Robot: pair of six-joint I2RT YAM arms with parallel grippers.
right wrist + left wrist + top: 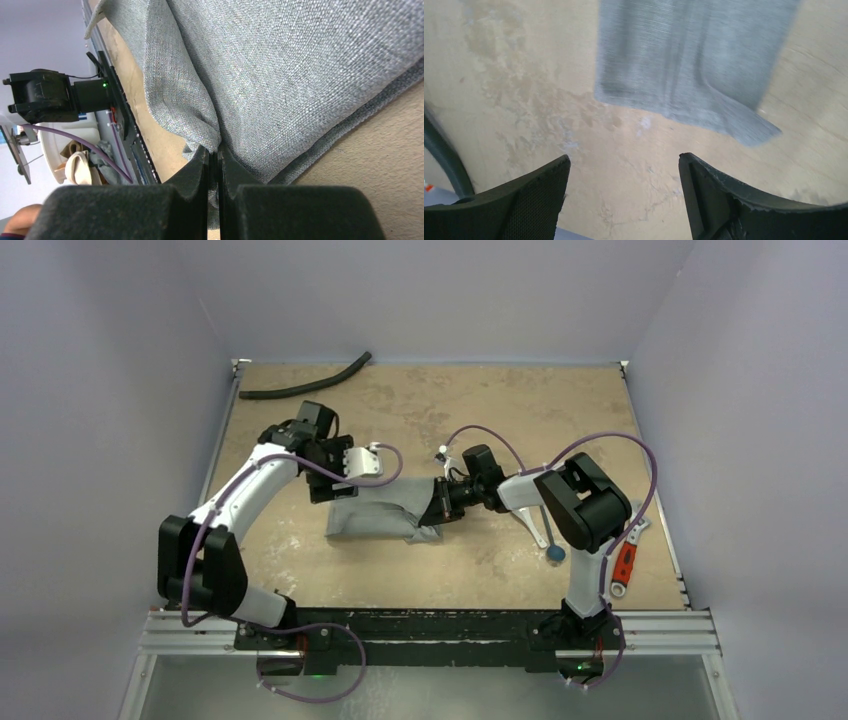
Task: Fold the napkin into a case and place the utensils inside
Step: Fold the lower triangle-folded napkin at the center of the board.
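One folded napkin (378,512) lies long axis left-right; right gripper (214,152) pinches its right end, left gripper (624,157) gapes empty; stick (555,553) lies outside it.

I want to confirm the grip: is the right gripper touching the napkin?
Touching. The right wrist view shows the right gripper pinching a fold of the napkin.

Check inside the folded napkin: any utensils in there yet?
None visible, but the top layer of the napkin covers its interior. The blue-ended utensil lies outside, on the table. The right gripper pinches the napkin's edge.
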